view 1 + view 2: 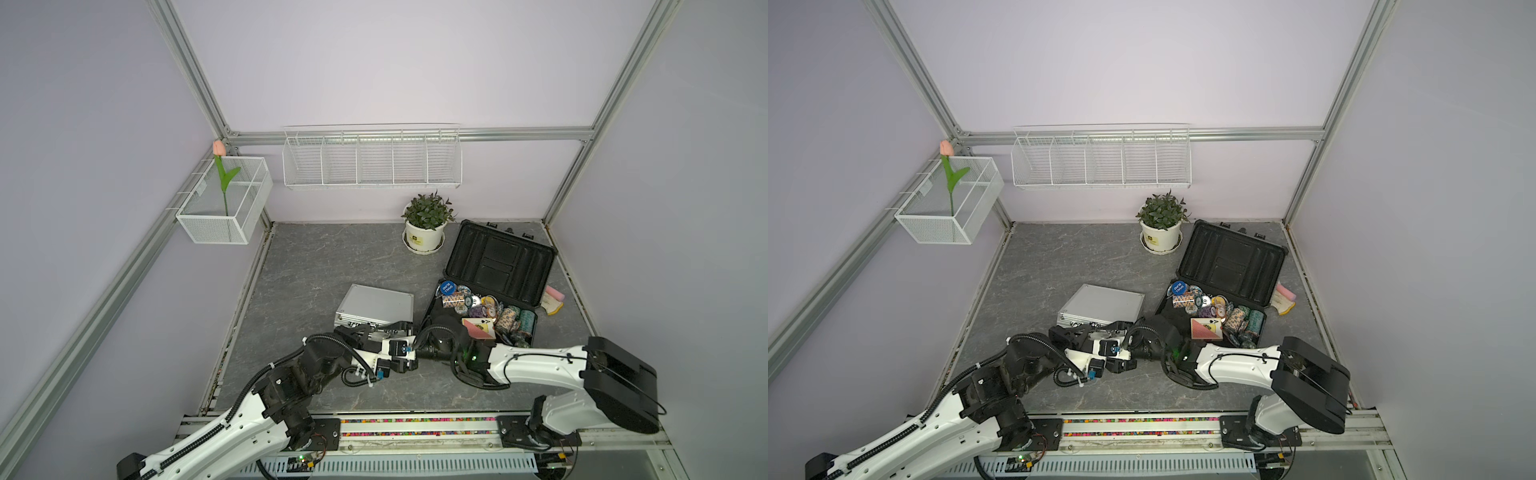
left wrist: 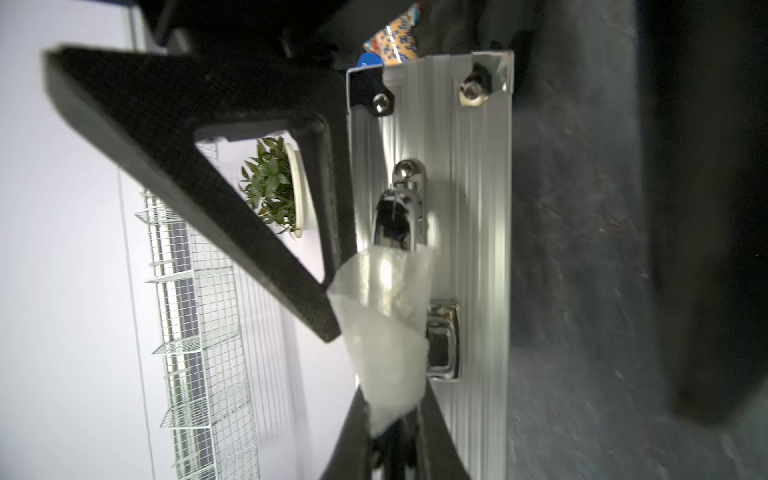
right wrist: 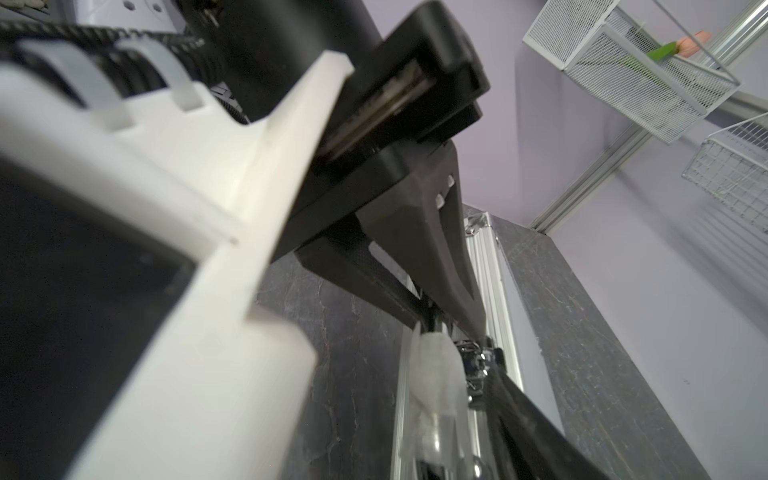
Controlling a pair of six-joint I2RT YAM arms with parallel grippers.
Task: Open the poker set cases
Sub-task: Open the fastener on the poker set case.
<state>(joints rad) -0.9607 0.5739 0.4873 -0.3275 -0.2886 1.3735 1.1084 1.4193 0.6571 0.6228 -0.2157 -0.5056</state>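
Nearest in both top views: left arm (image 1: 241, 415) and right arm (image 1: 536, 365), meeting at the front edge of the silver case (image 1: 374, 303), which the left arm holds up off the desk (image 1: 316, 257) at the front, lid down. The black case (image 1: 498, 266) beside it lies open w/ chips (image 1: 486, 309) inside. Left wrist view: left fingers (image 2: 353, 440) together, close by the chrome latch (image 2: 399, 216). Right wrist view: right fingers (image 3: 528, 424) apart, seemingly straddling that latch. Silver case prob. light, stiff, slick, so likely to slide; take the latch tab, then the lid's front lip, w/ the base pinned.
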